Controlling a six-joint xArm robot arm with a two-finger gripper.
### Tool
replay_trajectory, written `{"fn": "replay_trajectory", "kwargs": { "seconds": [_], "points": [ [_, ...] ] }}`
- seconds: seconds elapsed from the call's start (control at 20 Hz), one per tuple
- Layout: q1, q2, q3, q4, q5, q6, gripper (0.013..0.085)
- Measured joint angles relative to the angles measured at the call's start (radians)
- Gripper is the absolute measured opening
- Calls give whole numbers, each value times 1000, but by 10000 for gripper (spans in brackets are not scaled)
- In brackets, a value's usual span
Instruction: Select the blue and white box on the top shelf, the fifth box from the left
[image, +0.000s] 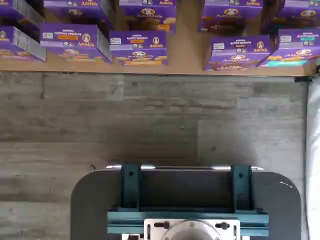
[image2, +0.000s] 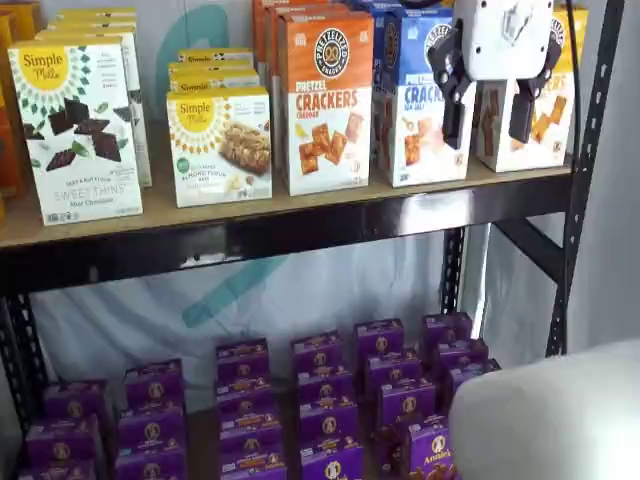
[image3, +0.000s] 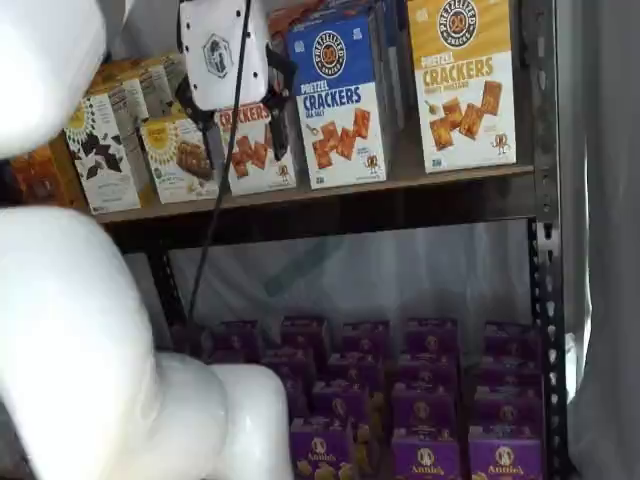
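Black-framed shelving against a pale backdrop, seen in both shelf views. Top shelf (image2: 300, 225) loaded with cartons; lower level packed with purple boxes (image2: 330, 400), also visible from the wrist view over grey plank flooring. White arm (image3: 60, 330) bulking large in the foreground of a shelf view.

Along the top row: Simple Mills boxes at one end, then orange box (image2: 323, 100), blue box (image2: 418, 105), yellow box (image3: 462, 80). Blue box upright at the shelf's front edge, between orange and yellow, more blue ones stacked behind.

Gripper (image2: 490, 112) hanging in front of the top row, fingers spread with a plain gap, nothing held. Clear of the boxes, camera side of them, no contact.

Judged step: approach, grasp not yet begun. Alignment with the blue box hard to judge, since the two shelf views disagree. Next move calls for centring on the blue box, advancing with fingers straddling its sides, avoiding both neighbours.
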Motion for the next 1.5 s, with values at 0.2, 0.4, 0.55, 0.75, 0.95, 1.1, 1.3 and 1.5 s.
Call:
{"fn": "replay_trajectory", "kwargs": {
  "seconds": [0.2, 0.4, 0.55, 0.75, 0.95, 1.1, 1.3, 1.5],
  "points": [
    [-81, -44, 41, 93, -69, -48, 850],
    [-65, -48, 45, 81, -75, -39, 850],
    [-41, -53, 54, 52, -102, -27, 850],
    [-25, -38, 52, 18, -166, -23, 850],
    [-33, 15, 18, 2, -234, -36, 850],
    [-45, 73, -25, -2, -275, -49, 850],
    [-46, 138, -78, -20, -311, -54, 850],
    [-59, 199, -131, -21, -325, -66, 850]
  ]
}}
